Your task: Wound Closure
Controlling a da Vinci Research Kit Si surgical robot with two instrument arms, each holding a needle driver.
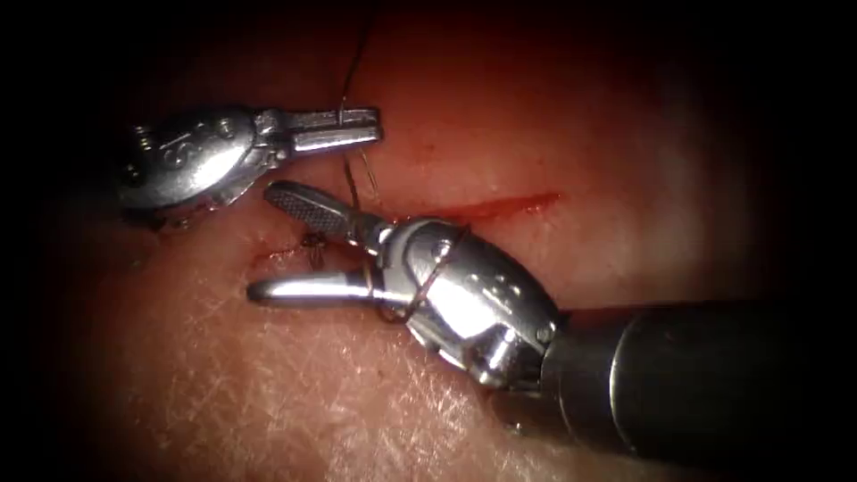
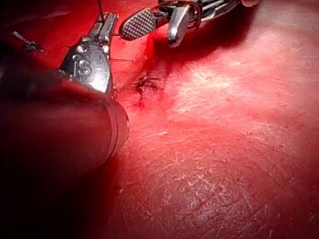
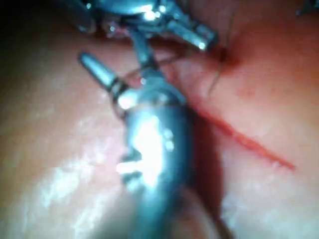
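Gripping thread (image 1: 343, 105), left tool (image 1: 357, 128) — right tool (image 1: 286, 241) gapes, thread-wrapped.

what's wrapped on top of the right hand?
Thread loops over the right hand at its open jaws' base; the left hand is shut on that thread. Knot lies on the tissue between the jaws. Needle unseen.

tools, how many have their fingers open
1. The right tool, over the knot at the cut's left end, is open with thread looped around it. The left tool is shut on the thread.
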